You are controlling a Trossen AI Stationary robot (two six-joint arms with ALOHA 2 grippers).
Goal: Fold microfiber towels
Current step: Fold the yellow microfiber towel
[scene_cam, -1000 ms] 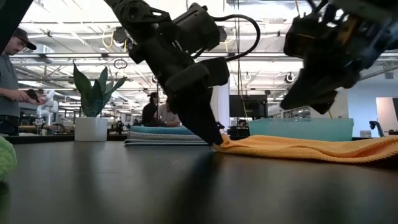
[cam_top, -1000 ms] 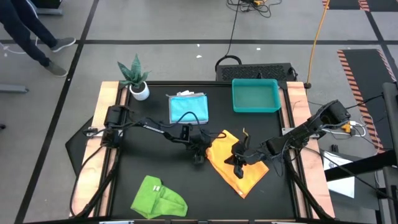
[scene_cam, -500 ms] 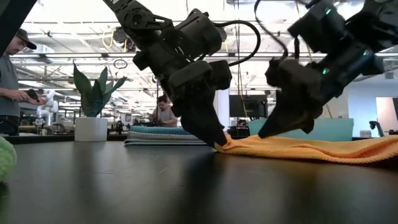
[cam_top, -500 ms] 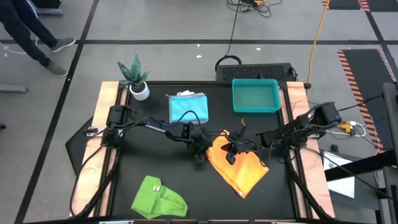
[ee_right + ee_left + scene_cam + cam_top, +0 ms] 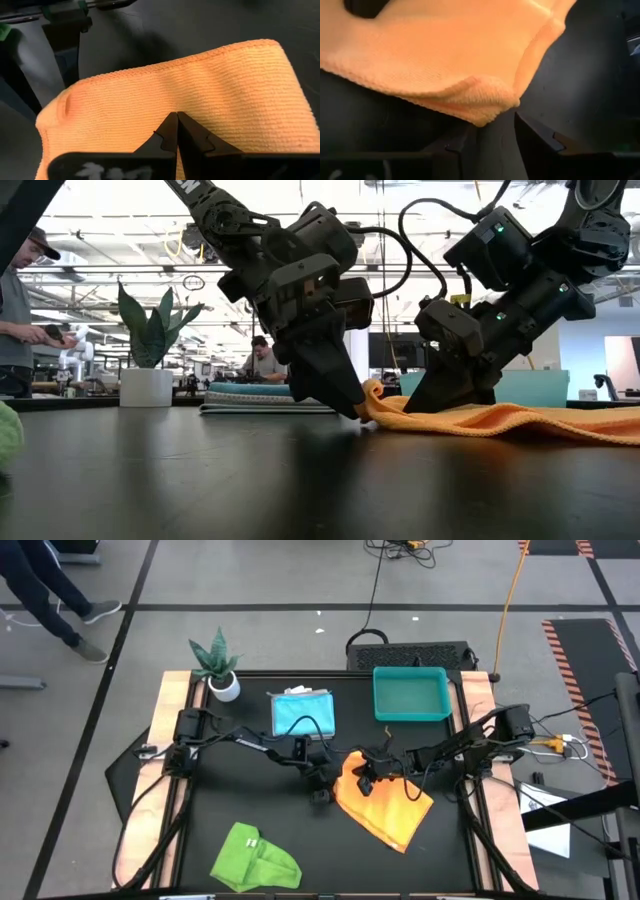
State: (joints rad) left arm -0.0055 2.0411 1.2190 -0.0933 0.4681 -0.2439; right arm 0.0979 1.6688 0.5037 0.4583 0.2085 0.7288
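Mid-table, on the black table top (image 5: 240,810), the yellow-orange towel (image 5: 385,808) lies spread, one corner bunched up between the two grippers. Left gripper (image 5: 345,405) stands at that raised corner, fingers (image 5: 540,142) partly apart with the fold's edge between them; whether they clamp it I cannot tell. Right gripper (image 5: 176,131), fingers pressed together, rests on the cloth just beside. Bare table lies near the left gripper.
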